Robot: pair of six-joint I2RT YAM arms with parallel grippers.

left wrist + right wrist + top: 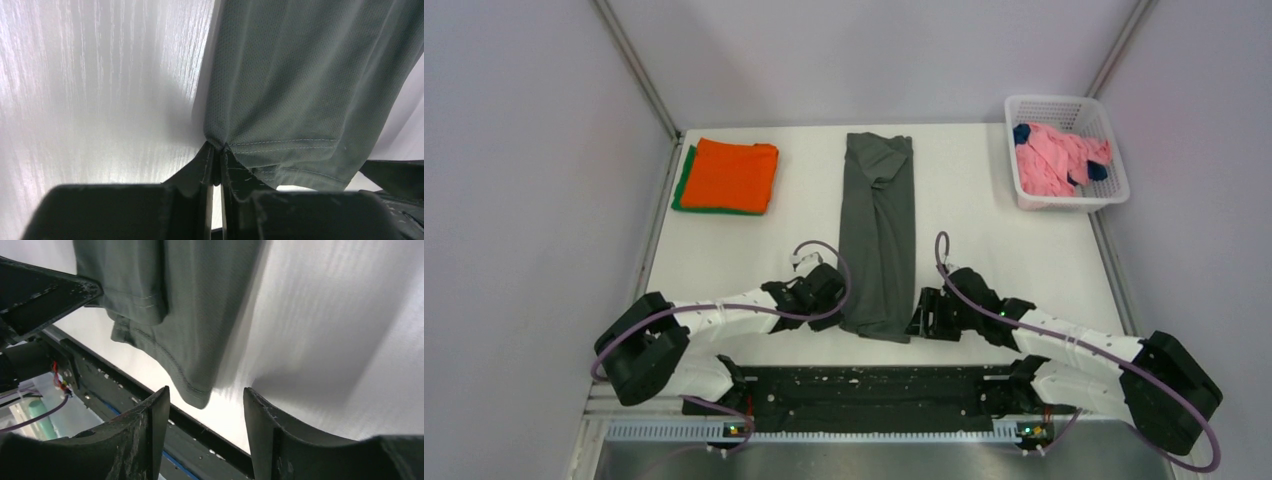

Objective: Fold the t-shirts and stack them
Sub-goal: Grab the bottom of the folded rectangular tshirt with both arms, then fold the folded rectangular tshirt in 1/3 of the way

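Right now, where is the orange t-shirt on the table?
In the top view, the orange t-shirt lies folded at the far left corner of the table, on a green t-shirt, left of the long grey t-shirt.

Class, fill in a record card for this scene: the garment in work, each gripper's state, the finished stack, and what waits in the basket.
Garment in work: dark grey t-shirt, folded into a long strip, lying flat between the arms
Left gripper: shut, pinching one near hem corner of the strip
Right gripper: open, fingers either side of the other near hem corner, not gripping
Finished stack: folded orange t-shirt on a green t-shirt, far left
Basket: white lattice basket, far right, holding a crumpled pink t-shirt and a navy garment
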